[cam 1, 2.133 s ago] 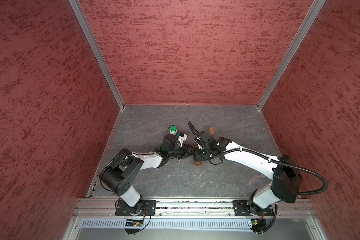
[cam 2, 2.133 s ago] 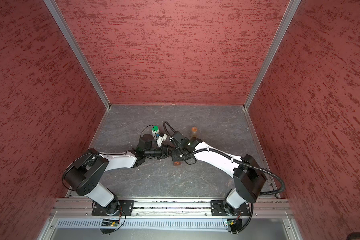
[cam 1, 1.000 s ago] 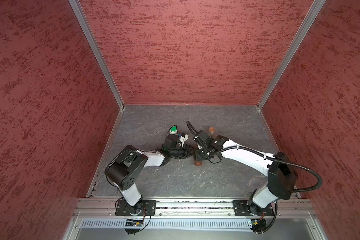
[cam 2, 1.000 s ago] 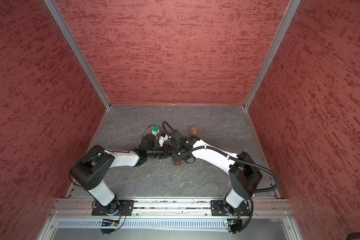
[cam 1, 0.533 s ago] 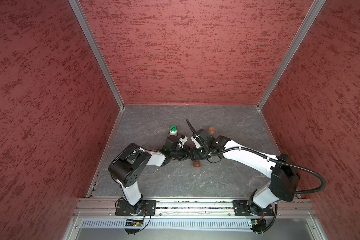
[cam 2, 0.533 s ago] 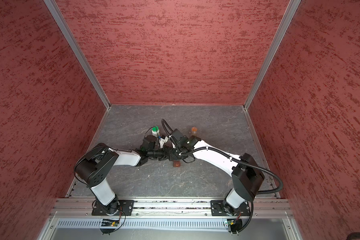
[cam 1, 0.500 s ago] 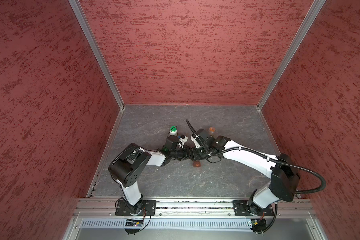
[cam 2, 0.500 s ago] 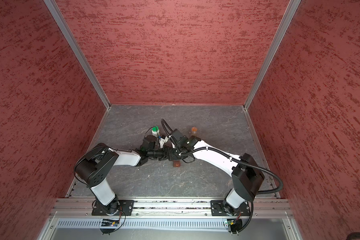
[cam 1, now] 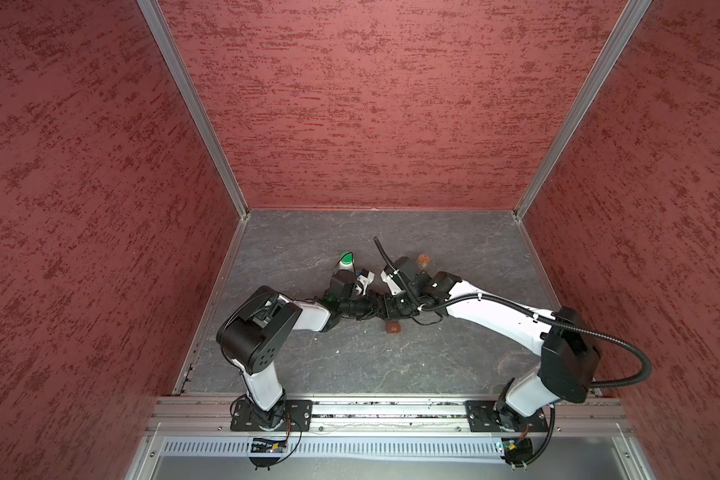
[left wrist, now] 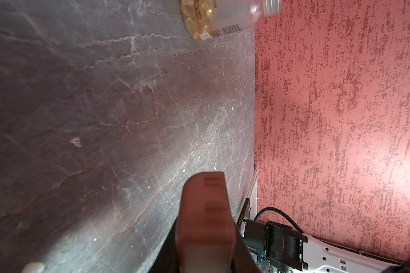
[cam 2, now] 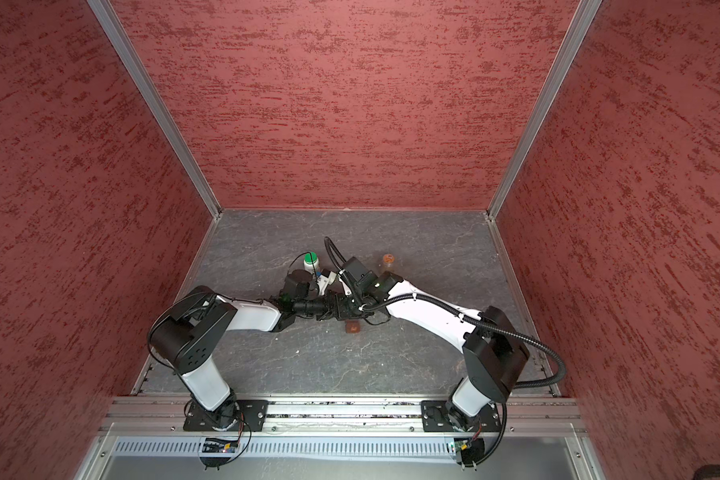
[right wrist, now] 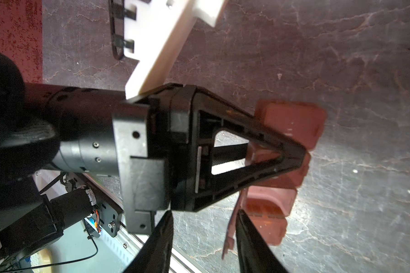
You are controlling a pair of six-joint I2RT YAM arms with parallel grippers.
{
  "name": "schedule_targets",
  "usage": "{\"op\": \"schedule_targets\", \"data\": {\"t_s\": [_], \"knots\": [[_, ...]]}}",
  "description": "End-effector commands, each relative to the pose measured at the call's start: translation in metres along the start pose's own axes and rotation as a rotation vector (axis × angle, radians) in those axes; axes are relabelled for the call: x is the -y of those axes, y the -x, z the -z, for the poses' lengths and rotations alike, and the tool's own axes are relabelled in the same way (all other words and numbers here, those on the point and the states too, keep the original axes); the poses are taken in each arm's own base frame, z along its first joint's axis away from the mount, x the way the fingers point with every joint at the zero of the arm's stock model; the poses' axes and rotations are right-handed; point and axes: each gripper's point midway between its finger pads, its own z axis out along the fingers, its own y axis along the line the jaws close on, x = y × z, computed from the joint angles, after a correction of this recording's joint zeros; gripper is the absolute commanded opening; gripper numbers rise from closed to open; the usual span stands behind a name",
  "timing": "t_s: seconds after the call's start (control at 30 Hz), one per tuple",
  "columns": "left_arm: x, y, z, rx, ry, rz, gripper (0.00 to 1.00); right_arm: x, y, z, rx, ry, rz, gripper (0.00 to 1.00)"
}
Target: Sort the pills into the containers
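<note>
**Pill sorting, two-arm stage at the middle of the bench (cam 1: 350, 365).** The left gripper (right wrist: 291, 153) lies low and level. Its jaws are narrowed onto one end of the reddish, see-through pill box (right wrist: 294, 123) and hold it. Whether the box rests on the bench or hangs just above it cannot be told.

The right gripper (right wrist: 205, 219) comes in from the opposite side with its jaws part-way apart. The thin raised lid (right wrist: 230, 227) of an end compartment stands between them, close against one finger and clear of the other, so nothing is clamped. In both top views the box shows only as a brown block just in front of the two meeting wrists.

A clear bottle of yellow capsules (left wrist: 223, 16) and a green-capped bottle (cam 1: 346, 261) stand farther back, apart from the box.

Step in hand, as judged: opening a compartment while the box is steadied. Whether any compartment holds pills cannot be told.

The next move calls for the right jaws to close on the lid, or press it fully back, without twisting the box out of the left grip — then a turn toward a bottle.
</note>
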Motion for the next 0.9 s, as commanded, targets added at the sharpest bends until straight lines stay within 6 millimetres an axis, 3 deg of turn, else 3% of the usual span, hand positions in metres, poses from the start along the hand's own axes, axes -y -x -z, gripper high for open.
{"op": "schedule_targets", "data": {"t_s": [0.0,0.13,0.37,0.67,0.87], "knots": [[0.001,0.004,0.0,0.017,-0.013,-0.017,0.09,-0.026,0.003,0.011,0.034,0.095,0.04,0.41],[-0.005,0.004,0.0,0.016,-0.003,-0.013,0.1,-0.021,0.004,0.015,0.047,0.076,0.038,0.34],[-0.013,0.003,-0.006,0.004,0.007,0.0,0.11,-0.016,0.003,0.017,0.054,0.064,0.034,0.35],[-0.025,0.001,-0.02,-0.018,0.031,0.012,0.13,0.02,0.011,0.046,0.154,-0.045,-0.011,0.42],[-0.029,0.002,-0.033,-0.033,0.039,0.018,0.2,0.04,0.009,0.057,0.184,-0.078,-0.041,0.42]]}}
